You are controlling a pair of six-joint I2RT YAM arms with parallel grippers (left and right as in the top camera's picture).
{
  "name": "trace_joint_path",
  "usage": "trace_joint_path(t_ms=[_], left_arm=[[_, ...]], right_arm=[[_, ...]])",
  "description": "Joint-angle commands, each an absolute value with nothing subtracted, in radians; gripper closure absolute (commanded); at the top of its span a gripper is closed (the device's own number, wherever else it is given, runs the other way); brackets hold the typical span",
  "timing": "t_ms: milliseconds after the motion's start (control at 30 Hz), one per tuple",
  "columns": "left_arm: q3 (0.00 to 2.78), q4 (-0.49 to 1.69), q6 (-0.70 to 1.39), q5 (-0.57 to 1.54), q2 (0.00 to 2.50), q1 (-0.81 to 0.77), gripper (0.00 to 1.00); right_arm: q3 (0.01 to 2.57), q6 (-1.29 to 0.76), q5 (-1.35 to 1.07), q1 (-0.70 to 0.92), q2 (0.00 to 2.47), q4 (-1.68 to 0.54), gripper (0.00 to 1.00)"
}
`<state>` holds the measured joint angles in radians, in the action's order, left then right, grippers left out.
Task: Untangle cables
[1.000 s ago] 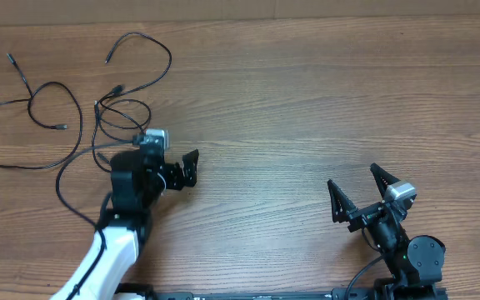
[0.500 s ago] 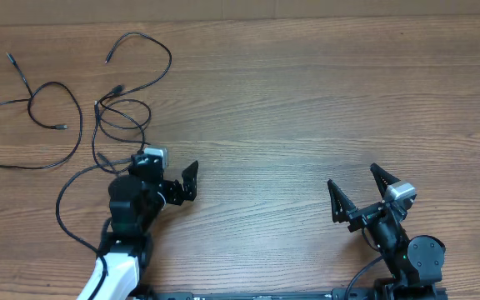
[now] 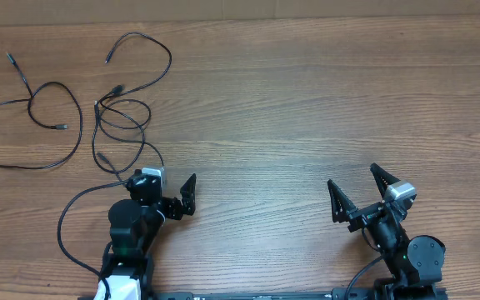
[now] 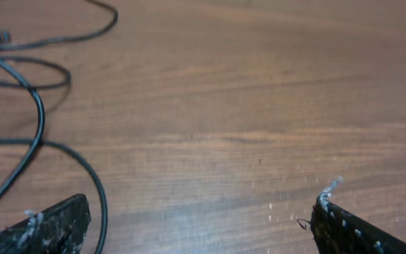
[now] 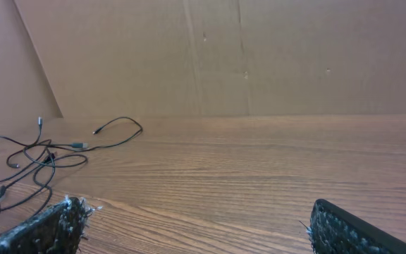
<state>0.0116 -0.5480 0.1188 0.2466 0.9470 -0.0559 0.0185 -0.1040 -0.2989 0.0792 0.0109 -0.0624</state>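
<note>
The cables lie as thin black cords at the table's far left. One makes a wide loop (image 3: 57,87). Beside it, others cross in a small knot of loops (image 3: 123,112), and a free plug end (image 3: 107,60) points away. A long strand (image 3: 61,212) curves down past my left arm. My left gripper (image 3: 171,178) is open just below the knot and holds nothing. In the left wrist view, the left gripper (image 4: 199,212) hangs over bare wood, with a cord (image 4: 39,120) running by its left finger. My right gripper (image 3: 352,175) stands open and empty at the lower right. The right wrist view shows the right gripper (image 5: 196,212) facing bare wood and the cardboard wall, with the cables (image 5: 55,159) off to the left.
A wooden table (image 3: 307,100) spreads between the arms. A brown cardboard wall (image 5: 224,56) stands along the far edge. Both arm bases sit at the near edge.
My left arm has drawn back toward the near edge, away from the cables, with its jaws still open. The right arm and the cables have not moved.
</note>
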Motion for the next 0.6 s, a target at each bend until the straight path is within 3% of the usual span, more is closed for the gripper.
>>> trace_joint_path(t_ms=[0, 567], left_arm=[[0.005, -0.505, 0.093, 0.216, 0.911, -0.059, 0.00], [0.005, 0.039, 0.093, 0.110, 0.513, -0.059, 0.00]], right_arm=[[0.008, -0.100, -0.289, 0.082, 0.003, -0.058, 0.00], [0.008, -0.100, -0.289, 0.082, 0.003, -0.058, 0.00]])
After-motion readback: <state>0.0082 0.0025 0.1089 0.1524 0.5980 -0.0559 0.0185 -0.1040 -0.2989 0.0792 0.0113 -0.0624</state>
